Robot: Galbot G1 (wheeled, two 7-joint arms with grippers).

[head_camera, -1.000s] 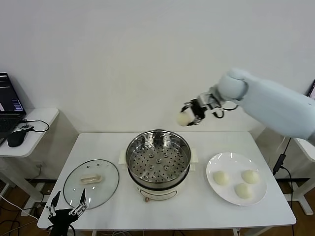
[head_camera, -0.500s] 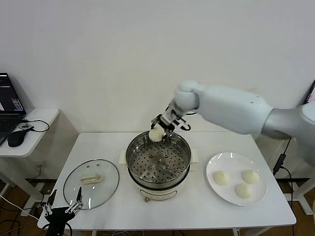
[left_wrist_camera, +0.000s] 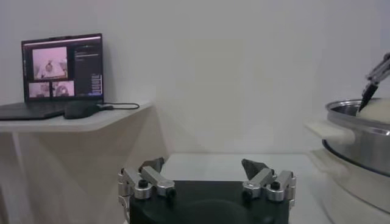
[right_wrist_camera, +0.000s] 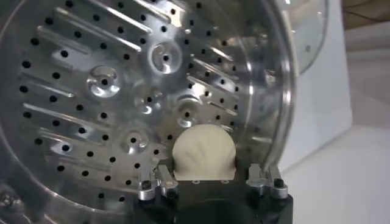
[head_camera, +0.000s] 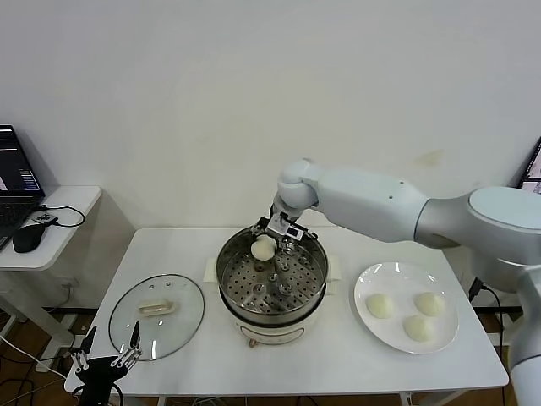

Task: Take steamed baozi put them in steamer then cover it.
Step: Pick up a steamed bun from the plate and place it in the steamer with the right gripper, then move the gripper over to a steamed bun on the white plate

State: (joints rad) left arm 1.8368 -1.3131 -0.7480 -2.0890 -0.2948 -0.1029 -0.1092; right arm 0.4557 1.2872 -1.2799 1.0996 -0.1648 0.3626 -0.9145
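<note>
My right gripper (head_camera: 269,244) is shut on one cream-white baozi (head_camera: 263,248) and holds it inside the steamer (head_camera: 226,283), toward the back of the basket, just above the perforated floor. In the right wrist view the baozi (right_wrist_camera: 203,151) sits between the gripper's (right_wrist_camera: 206,173) fingers over the steel floor (right_wrist_camera: 85,91). Three more baozi (head_camera: 379,305) lie on the white plate (head_camera: 448,334) at the right. The glass cover (head_camera: 182,326) lies flat on the table left of the steamer. My left gripper (head_camera: 107,359) is open and empty at the table's front left edge; it also shows in the left wrist view (left_wrist_camera: 207,173).
The steamer stands on a white pot base (head_camera: 266,331) at the table's middle. A side table (head_camera: 59,211) with a laptop (left_wrist_camera: 61,67) and a mouse (head_camera: 27,238) stands at the far left. The left wrist view shows the steamer's wall (left_wrist_camera: 359,143) to one side.
My right arm has carried the baozi leftward from above and right of the steamer and lowered it into the basket. The left gripper has hardly moved.
</note>
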